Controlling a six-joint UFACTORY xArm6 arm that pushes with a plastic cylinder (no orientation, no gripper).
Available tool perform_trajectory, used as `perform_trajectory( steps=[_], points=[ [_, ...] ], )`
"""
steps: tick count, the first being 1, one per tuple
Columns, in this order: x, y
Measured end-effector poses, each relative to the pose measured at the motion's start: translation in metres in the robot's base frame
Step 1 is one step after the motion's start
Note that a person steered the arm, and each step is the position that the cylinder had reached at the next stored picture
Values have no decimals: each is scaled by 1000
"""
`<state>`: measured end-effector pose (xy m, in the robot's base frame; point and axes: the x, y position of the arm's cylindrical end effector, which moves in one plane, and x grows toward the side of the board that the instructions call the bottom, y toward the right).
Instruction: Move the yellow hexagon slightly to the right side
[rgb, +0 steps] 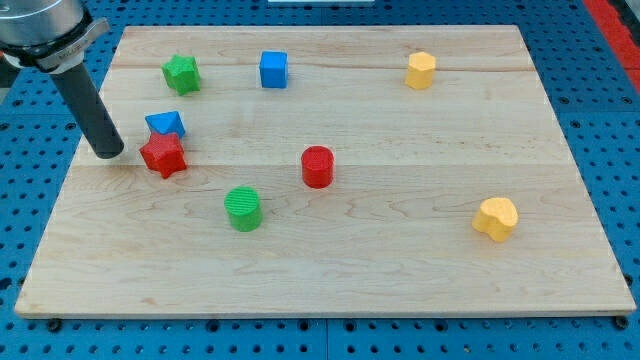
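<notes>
The yellow hexagon (421, 70) stands near the view's top, right of centre, on the wooden board (400, 270). My tip (108, 154) rests on the board at the view's left, far from the hexagon. It is just left of the red star (163, 155) and the blue triangle (165, 124), with a small gap to both.
A green star (182, 73) and a blue cube (273, 69) stand near the top left. A red cylinder (317, 166) and a green cylinder (242, 208) are near the middle. A yellow heart-like block (496, 218) lies at the lower right.
</notes>
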<state>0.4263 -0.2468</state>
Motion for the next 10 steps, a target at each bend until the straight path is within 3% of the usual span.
perform_trajectory(
  steps=[2,3,6,8,10],
  points=[
    [-5,0],
    [-23,-28],
    [-57,38],
    [-60,152],
    [-119,276]
  ],
)
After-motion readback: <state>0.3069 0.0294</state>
